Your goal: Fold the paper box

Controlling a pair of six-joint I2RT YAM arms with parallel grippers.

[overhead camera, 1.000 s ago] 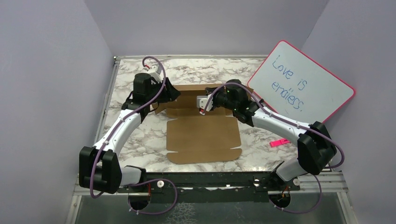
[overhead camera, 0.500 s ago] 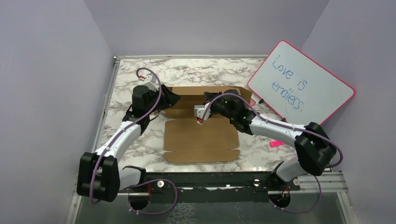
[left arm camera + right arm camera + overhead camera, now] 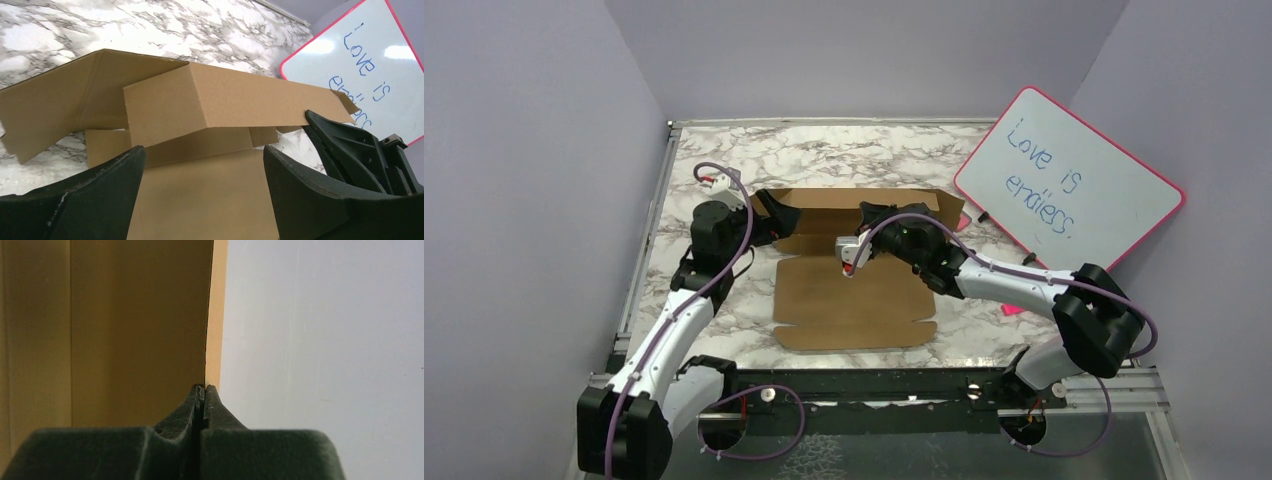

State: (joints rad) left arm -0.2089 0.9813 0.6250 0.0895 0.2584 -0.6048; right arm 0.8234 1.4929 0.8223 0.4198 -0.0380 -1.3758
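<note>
The paper box (image 3: 854, 295) is a brown cardboard sheet lying flat on the marble table, with its far panel (image 3: 235, 100) folded up into a low wall. My left gripper (image 3: 774, 210) is open at the left end of that wall. In the left wrist view its fingers (image 3: 202, 165) spread wide over the flat sheet (image 3: 200, 210) and hold nothing. My right gripper (image 3: 871, 213) is shut, its tips at the inside of the raised wall. In the right wrist view the closed tips (image 3: 205, 387) meet the edge of a cardboard panel (image 3: 140, 325).
A pink-rimmed whiteboard (image 3: 1069, 180) with blue writing leans at the back right, close to the wall's right end. A small pink object (image 3: 1022, 305) lies on the table right of the sheet. Grey walls enclose the table on three sides.
My left gripper opened wide and drew back to the left, still over the cardboard. The right gripper shifted slightly nearer. The far panel stays raised.
</note>
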